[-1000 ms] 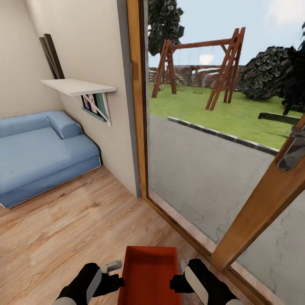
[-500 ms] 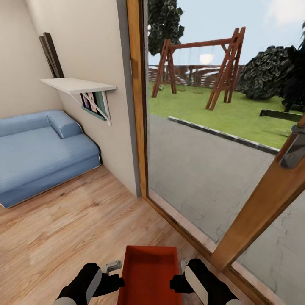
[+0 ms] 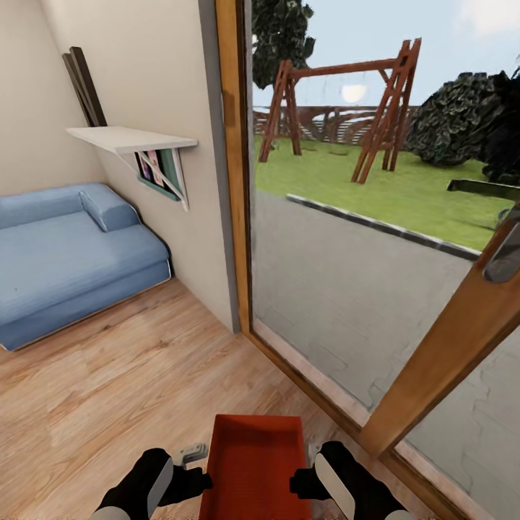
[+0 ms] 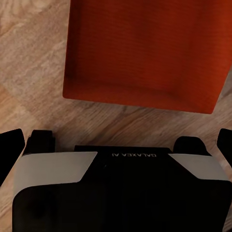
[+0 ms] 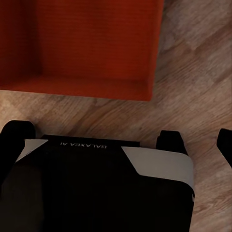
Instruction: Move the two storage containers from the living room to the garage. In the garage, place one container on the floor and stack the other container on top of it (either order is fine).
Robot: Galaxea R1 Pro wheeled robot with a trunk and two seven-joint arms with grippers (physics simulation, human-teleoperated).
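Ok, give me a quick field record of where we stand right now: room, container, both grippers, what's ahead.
room: living room, light wood-plank floor
container: one red-orange bin resting on the planks between both arms, not held
left gripper: at the bin's left wall; open, not gripping
right gripper: at the bin's right wall; open, not gripping
ahead: wood-framed glass door, yard beyond
left side: blue sofa, white shelf

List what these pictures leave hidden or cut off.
- Storage container: near end cut by the head view's lower edge.
- Door handle: cut by the head view's right edge.
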